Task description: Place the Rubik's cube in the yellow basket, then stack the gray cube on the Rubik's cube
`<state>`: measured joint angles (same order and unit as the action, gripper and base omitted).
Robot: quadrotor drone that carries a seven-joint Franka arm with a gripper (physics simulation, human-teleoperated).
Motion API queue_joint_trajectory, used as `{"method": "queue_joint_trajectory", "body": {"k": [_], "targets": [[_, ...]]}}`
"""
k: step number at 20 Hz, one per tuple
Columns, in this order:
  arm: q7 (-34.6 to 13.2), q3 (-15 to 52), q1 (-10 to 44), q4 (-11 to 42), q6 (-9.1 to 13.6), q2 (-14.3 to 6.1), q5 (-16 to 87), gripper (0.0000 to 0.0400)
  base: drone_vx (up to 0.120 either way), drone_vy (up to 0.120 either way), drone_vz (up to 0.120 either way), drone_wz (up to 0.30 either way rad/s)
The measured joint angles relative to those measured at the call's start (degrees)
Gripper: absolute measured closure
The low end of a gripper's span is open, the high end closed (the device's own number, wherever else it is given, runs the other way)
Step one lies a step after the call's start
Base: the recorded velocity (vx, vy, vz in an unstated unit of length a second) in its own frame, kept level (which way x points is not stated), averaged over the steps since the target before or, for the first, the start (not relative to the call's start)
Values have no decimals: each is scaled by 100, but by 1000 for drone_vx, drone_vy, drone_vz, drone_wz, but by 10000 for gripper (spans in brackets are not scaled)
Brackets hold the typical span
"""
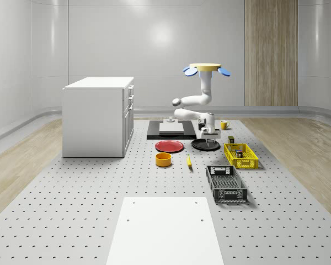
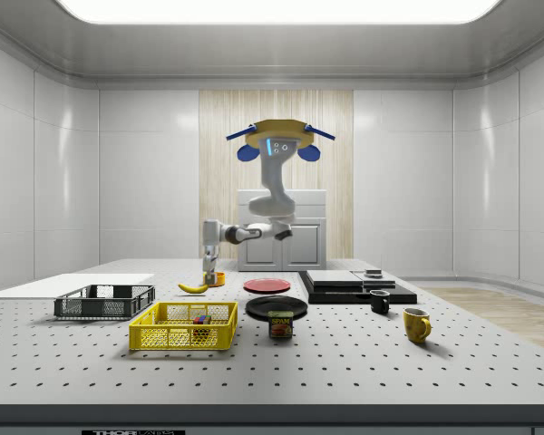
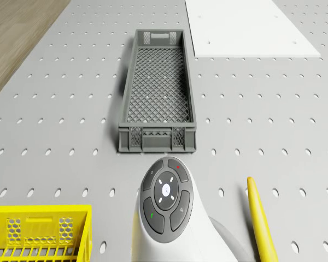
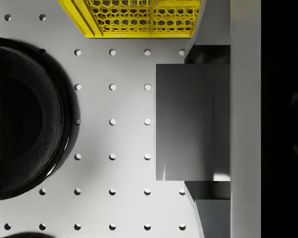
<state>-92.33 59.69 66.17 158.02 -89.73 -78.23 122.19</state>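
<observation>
Nearest the whole-scene camera lies a white panel (image 1: 165,229), flat on the perforated tabletop (image 1: 71,193), with wide bare room on either side of it. Beyond it, toward that view's right, the gray basket (image 1: 226,184) and then the yellow basket (image 1: 241,155) sit in a line, near each other but apart. The Rubik's cube (image 2: 200,318) rests inside the yellow basket, seen through the mesh wall in the side view, so its faces are hard to make out. The drone (image 1: 206,68) hovers over the far part of the tabletop, above a black slab (image 1: 171,130); its arm bends down so the claw (image 1: 208,131) hangs over bare tabletop beside a black plate (image 1: 205,144), short of the yellow basket. In the wrist view the fingers (image 4: 208,54) press against two opposite sides of the gray cube (image 4: 188,121), which is held above the tabletop over the open strip between the plate's edge and the basket's long side wall. A red plate (image 1: 169,146), an orange bowl (image 1: 163,159) and a banana (image 1: 188,161) lie toward the whole-scene view's left of the claw, and a white cabinet (image 1: 98,116) stands well apart. From the drone camera the banana and the yellow basket's corner are cut off at the edge.
</observation>
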Motion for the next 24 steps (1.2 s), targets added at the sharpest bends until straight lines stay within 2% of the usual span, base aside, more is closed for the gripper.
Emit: {"method": "queue_joint_trajectory", "body": {"k": [5, 24], "targets": [[-5, 12, 4, 4, -3, -9, -15, 150, -112, 120, 0, 0], [-22, 25, 24, 3, -30, -42, -36, 150, 0, 120, 0, 0]]}}
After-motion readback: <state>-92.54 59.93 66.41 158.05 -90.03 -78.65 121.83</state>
